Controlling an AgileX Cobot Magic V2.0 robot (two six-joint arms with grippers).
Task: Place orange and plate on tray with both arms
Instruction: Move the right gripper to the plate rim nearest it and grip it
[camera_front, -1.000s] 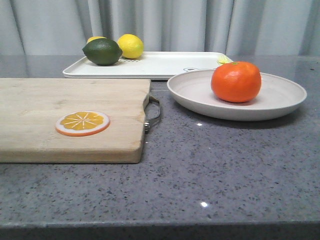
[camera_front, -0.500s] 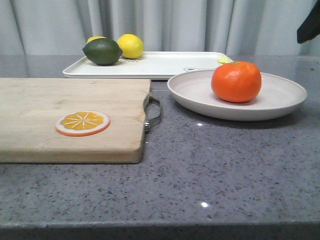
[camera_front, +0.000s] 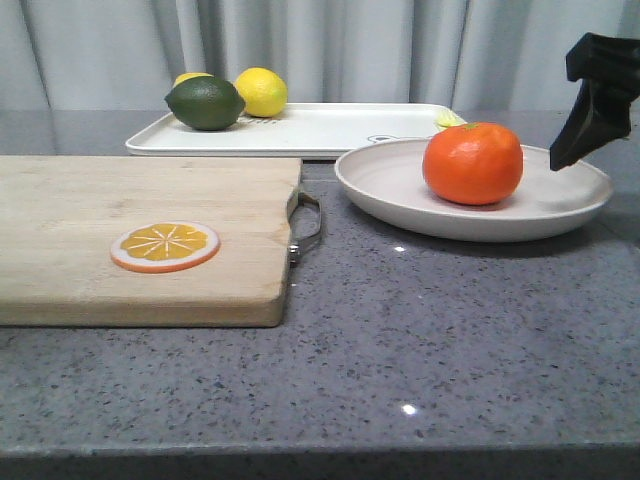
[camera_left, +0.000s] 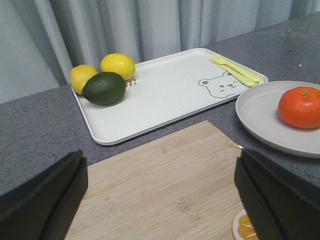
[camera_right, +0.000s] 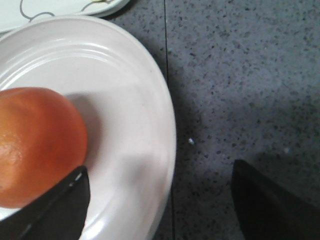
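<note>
Front view: the orange (camera_front: 472, 163) sits on the plate (camera_front: 560, 200), just in front of the tray (camera_front: 330, 128); the right gripper (camera_front: 590, 100) hangs at the plate's far-right rim.

Left wrist view: the left gripper (camera_left: 160, 195), jaws spread, hovers over the cutting board (camera_left: 170, 180) beside the plate.

Right wrist view: parted fingers (camera_right: 55, 210) straddle the plate's rim, one alongside the orange.
</note>
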